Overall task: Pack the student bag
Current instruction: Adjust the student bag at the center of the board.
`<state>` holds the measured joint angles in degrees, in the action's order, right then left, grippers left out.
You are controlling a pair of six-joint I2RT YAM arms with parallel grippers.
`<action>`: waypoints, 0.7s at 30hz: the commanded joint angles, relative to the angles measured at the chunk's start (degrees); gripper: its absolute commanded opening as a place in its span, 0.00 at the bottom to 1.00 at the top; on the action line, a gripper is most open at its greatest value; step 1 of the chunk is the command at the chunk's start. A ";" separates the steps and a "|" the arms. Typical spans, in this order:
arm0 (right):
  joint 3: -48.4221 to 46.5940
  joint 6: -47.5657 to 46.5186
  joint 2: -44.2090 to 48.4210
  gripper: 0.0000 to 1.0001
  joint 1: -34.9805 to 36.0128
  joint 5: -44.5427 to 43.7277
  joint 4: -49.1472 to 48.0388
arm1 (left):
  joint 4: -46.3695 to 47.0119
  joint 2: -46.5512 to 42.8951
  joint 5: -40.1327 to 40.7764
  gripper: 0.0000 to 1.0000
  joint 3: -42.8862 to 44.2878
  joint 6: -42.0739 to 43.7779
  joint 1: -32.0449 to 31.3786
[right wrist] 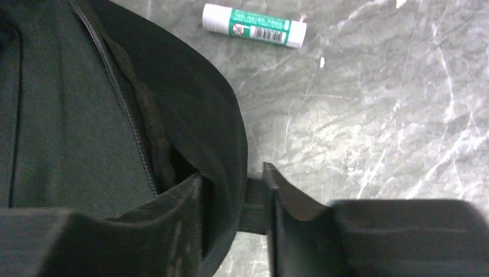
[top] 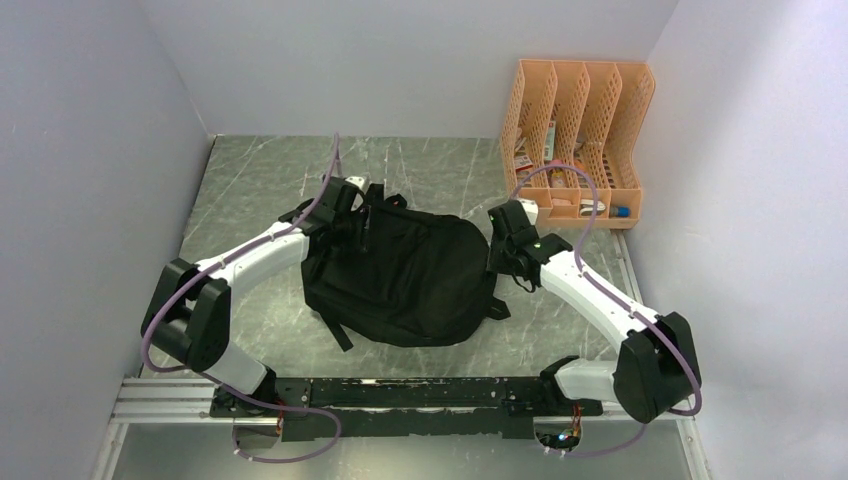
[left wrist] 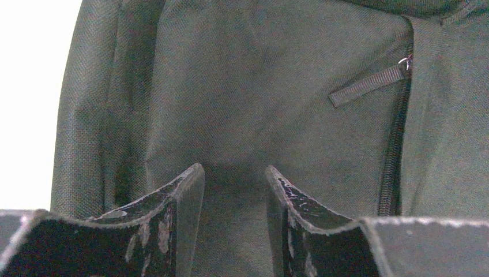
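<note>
We judge the packing to be at an early stage, with the work so far going into getting hold of the student bag [top: 410,275] rather than filling it. The bag lies slumped on the middle of the table [top: 250,180], between the two arms, its straps trailing toward the near edge. The left gripper [left wrist: 235,190] rests at the bag's far left corner. Its fingers stand apart, pressed toward the dark fabric, with nothing clearly pinched between them. Just beyond them we see a zipper pull [left wrist: 369,85] and a line of zip that looks closed along the stretch in view. The right gripper [right wrist: 233,184] sits at the bag's right side with one finger on either side of the rim. Fabric and a band of webbing fill the gap, so we read it as closing on, but not yet clamped to, the bag's edge. Whether the main compartment is open at all, we cannot tell, since no view shows the grey lining or anything inside. What is left seems to be most of the job. A white and green glue stick [right wrist: 254,25] lies loose on the table near the bag's right side, apart from it. The orange file organiser [top: 575,140] in the far right corner holds several small items in its slots. We expect the bag must be opened and held open, and then those things carried in.
</note>
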<state>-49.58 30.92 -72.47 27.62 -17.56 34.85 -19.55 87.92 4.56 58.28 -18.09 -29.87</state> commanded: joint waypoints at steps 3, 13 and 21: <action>0.11 -2.83 -1.40 0.22 -3.27 2.05 -7.66 | 0.97 0.02 -0.05 0.47 0.15 -0.39 -0.32; 3.08 -0.79 7.05 0.00 -4.68 -0.60 -10.64 | 0.94 0.48 -0.16 0.47 -0.11 -0.46 -0.37; 2.38 -1.61 8.18 0.00 -5.03 -0.28 -11.44 | 0.74 1.43 -0.22 0.45 -0.06 -0.07 -0.42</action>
<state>-46.59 29.89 -65.01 23.83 -14.96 26.17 -19.55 88.44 4.60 58.24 -18.26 -29.95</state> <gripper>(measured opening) 0.032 0.460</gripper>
